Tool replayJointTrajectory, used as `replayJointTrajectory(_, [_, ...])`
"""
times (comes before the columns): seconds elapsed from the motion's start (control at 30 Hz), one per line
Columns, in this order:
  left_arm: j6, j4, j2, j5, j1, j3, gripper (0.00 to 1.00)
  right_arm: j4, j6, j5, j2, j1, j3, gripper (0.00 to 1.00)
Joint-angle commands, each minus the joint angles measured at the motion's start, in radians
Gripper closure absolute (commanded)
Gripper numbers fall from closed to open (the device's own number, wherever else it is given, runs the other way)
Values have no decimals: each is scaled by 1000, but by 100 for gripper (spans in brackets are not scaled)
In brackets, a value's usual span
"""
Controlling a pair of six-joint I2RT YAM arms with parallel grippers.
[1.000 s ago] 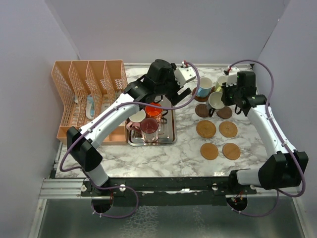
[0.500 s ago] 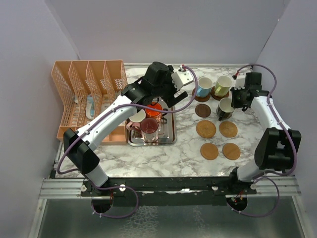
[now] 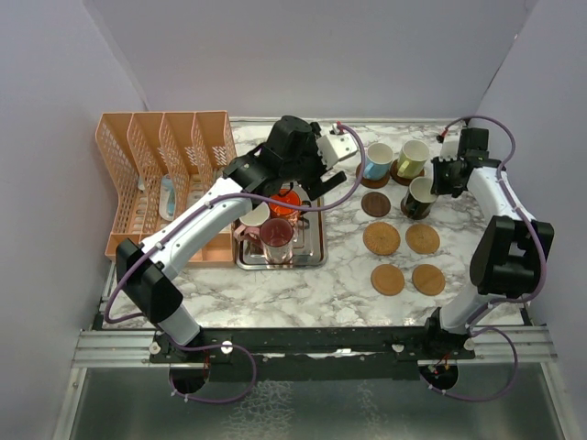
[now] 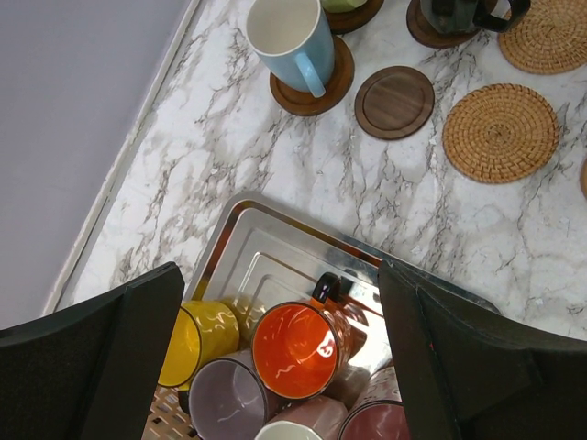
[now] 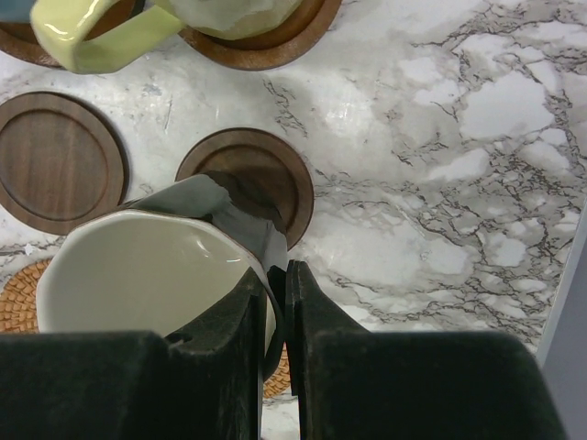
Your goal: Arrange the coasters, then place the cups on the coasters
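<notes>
Though left gripper wide apart and empty, right gripper tight on rim of black cup.

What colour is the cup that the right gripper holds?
Black outside, cream-white inside; the right wrist view shows the cup best.

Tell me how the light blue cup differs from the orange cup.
The light blue cup stands on a dark wooden coaster; the orange cup sits in the steel tray among other cups. The light blue cup is white inside; the orange cup is orange inside. Both are upright, handled and empty.
</notes>
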Motion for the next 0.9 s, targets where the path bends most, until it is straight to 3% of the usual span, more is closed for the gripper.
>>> replayJointTrajectory(0.0, [9,0,-42,7,2,-14,9,22,50,-53,11,-34,48,99])
replayJointTrajectory(0.87, [15,0,-51,16,3,-26,9,15,57,-75,55,-46,77,99])
